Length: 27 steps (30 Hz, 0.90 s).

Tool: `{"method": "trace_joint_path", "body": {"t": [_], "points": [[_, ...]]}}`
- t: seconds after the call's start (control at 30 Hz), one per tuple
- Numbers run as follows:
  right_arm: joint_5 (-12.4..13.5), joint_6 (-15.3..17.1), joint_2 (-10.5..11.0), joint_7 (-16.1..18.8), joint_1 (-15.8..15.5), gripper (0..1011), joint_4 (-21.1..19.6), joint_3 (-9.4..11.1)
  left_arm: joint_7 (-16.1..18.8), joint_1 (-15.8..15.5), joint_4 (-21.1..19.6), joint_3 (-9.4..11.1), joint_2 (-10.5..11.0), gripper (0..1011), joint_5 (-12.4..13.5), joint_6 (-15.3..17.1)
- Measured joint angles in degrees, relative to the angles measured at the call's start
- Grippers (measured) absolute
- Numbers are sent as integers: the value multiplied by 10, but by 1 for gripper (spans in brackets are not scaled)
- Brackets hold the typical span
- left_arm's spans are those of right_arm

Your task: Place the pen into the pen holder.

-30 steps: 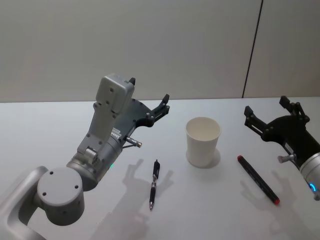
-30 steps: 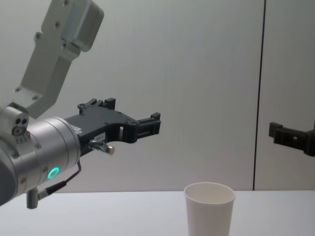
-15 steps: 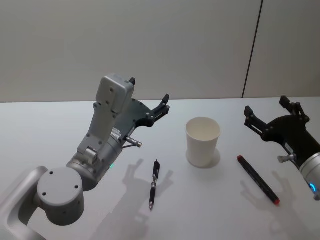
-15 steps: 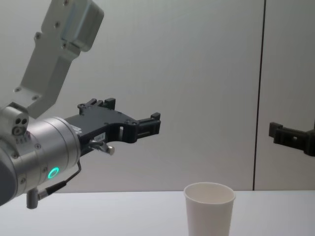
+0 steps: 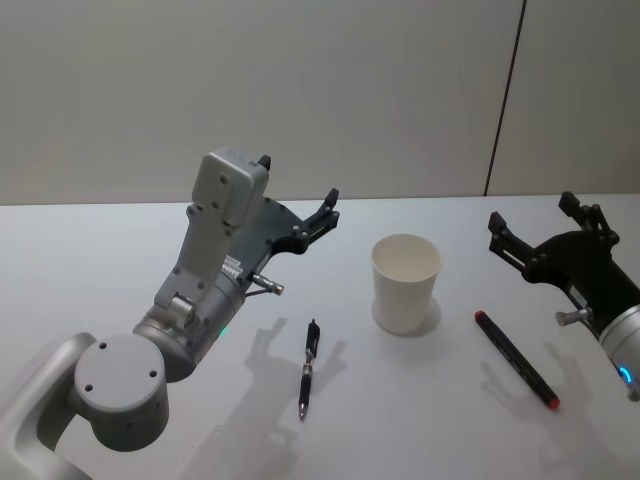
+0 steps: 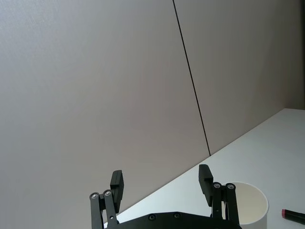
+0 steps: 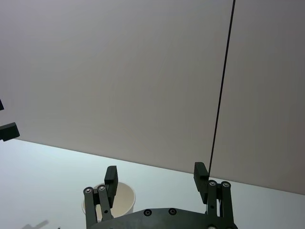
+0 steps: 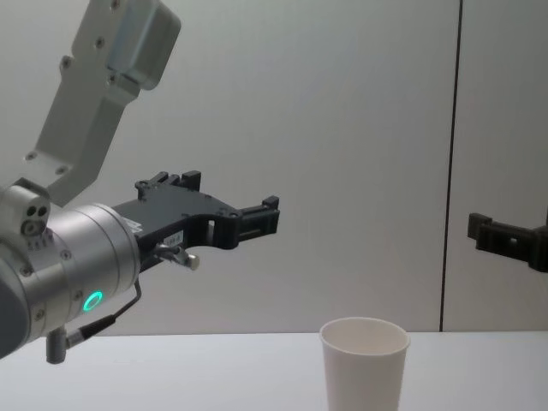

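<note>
The pen holder, a white paper cup (image 5: 406,283), stands upright and empty at the table's middle; it is also in the chest view (image 8: 364,364) and both wrist views (image 6: 250,206) (image 7: 125,198). A slim black pen (image 5: 308,368) lies flat on the table to the cup's front left. My left gripper (image 5: 298,180) hovers open above the table, left of the cup and behind the pen, with nothing between its fingers (image 6: 161,177) (image 8: 231,193). My right gripper (image 5: 532,212) hangs open and empty to the right of the cup (image 7: 156,172) (image 8: 484,231).
A thicker black marker with red ends (image 5: 515,359) lies on the white table (image 5: 90,260) right of the cup, below my right gripper; its red tip shows in the left wrist view (image 6: 290,213). A plain wall with a dark vertical seam (image 5: 505,100) stands behind.
</note>
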Motion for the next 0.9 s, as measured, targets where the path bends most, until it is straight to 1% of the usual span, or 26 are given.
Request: {"method": "trace_joint_path", "body": {"t": [0.23,0.37,0.63,0.9], "points": [[-1,1,-1,0,0,1001,0,0,0,0,0,0,0,1004,0,0],[-4,9,-3,-3,2,1001,1,-1,0,0,0,0,0,1004,0,0],[-19,35,-13,-14,11,1001,10,-5,0,0,0,0,0,1004,0,0],[-39,75,-27,-29,26,1001,29,-10,0,0,0,0,0,1004,0,0]]}}
